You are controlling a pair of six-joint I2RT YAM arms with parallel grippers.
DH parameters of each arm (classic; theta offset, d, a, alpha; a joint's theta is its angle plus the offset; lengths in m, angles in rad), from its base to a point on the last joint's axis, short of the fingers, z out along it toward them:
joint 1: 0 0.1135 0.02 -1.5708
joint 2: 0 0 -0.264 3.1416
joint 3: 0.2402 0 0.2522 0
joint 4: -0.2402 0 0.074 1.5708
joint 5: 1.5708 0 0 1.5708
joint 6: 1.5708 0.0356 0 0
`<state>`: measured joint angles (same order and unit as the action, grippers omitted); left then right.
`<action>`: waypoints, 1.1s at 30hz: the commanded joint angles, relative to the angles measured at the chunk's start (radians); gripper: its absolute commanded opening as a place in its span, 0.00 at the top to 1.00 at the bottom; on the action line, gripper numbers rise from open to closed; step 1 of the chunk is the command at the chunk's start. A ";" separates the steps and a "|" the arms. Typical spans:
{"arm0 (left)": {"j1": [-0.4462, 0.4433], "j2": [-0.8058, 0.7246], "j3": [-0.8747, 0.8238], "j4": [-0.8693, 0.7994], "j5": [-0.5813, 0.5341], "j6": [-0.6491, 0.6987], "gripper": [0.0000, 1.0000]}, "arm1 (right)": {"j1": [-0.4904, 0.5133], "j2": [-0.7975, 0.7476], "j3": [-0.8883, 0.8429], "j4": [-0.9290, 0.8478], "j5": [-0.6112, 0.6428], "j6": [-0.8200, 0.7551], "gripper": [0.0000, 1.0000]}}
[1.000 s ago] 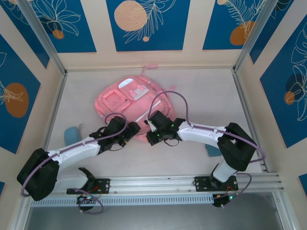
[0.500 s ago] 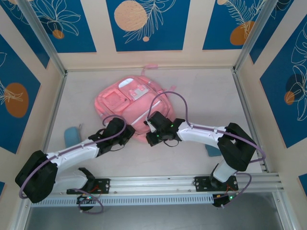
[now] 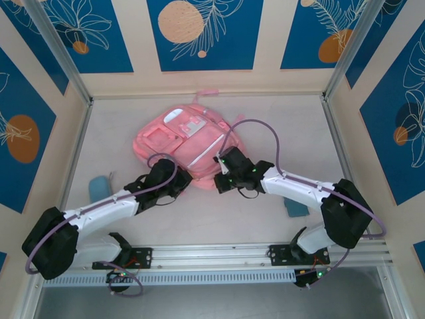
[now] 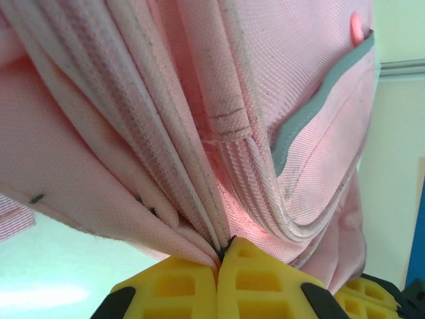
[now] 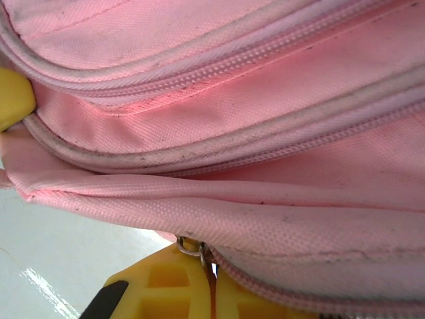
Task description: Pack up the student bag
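Observation:
The student bag point(image 3: 180, 138), a large pink backpack with white zipper lines, lies flat at the back middle of the table. My left gripper point(image 3: 186, 179) is at the bag's near edge. In the left wrist view its yellow fingers point(image 4: 179, 286) are shut on a pinched fold of pink fabric point(image 4: 199, 239) beside a zipper seam. My right gripper point(image 3: 218, 182) is at the near right edge of the bag. Up close, the right gripper point(image 5: 211, 269) is shut on a small metal zipper pull point(image 5: 192, 247) under the bag's piped edge point(image 5: 219, 206).
A teal object point(image 3: 99, 185) lies on the table to the left of the left arm. A blue object point(image 3: 294, 209) lies under the right arm. Aluminium rails point(image 3: 342, 156) and patterned walls close in the table on three sides.
My left gripper has closed from open onto the bag's fabric. The right arm has shifted to the right with its grip kept, and the bag's near edge has moved with it.

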<state>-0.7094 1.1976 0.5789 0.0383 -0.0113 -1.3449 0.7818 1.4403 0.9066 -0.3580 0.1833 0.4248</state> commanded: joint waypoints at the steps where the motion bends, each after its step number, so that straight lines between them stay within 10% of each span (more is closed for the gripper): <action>1: 0.036 0.015 -0.009 -0.207 -0.176 0.076 1.00 | -0.091 -0.046 -0.014 -0.201 0.180 0.019 1.00; 7: 0.034 0.056 0.034 -0.153 -0.131 0.142 1.00 | -0.053 -0.069 -0.018 -0.158 -0.184 -0.067 1.00; 22: 0.036 0.099 0.107 -0.201 -0.147 0.176 1.00 | 0.000 -0.050 -0.004 -0.221 0.194 0.139 1.00; 33: 0.083 0.109 0.156 -0.244 -0.073 0.310 1.00 | -0.157 -0.133 -0.058 -0.200 -0.025 0.019 1.00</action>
<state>-0.6861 1.2686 0.6849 -0.1280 -0.0357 -1.1446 0.6270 1.3453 0.8776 -0.4870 0.1925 0.4721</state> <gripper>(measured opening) 0.041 0.074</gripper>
